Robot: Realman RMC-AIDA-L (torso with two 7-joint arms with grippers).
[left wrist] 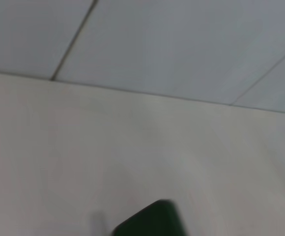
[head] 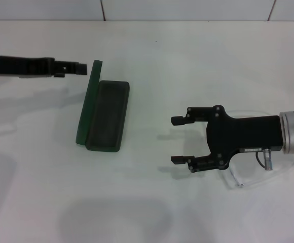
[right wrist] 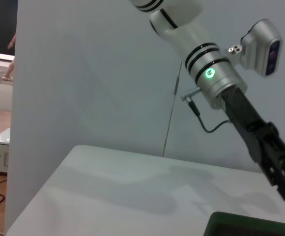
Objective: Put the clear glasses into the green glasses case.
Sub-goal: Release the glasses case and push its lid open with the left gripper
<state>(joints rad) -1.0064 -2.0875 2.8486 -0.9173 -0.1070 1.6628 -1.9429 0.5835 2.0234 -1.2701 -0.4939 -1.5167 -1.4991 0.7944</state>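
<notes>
- Right gripper (head: 179,140) hovers spread wide and empty, between the green glasses case (head: 105,114) and the clear glasses (head: 248,174) by the worktop's right edge.
- Left gripper (head: 81,68) sits beside the raised lid, fingers unreadable; a nudge could tip it shut.
- Those see-through arms risk a missed pinch.

On the table (head: 152,50), the case (head: 104,114) lies open left of centre, lid raised along its left side. The left gripper (head: 81,67) sits at upper left, just beside the lid's top. The right gripper (head: 180,140) is right of centre, with the glasses (head: 248,178) beneath it at lower right.
</notes>
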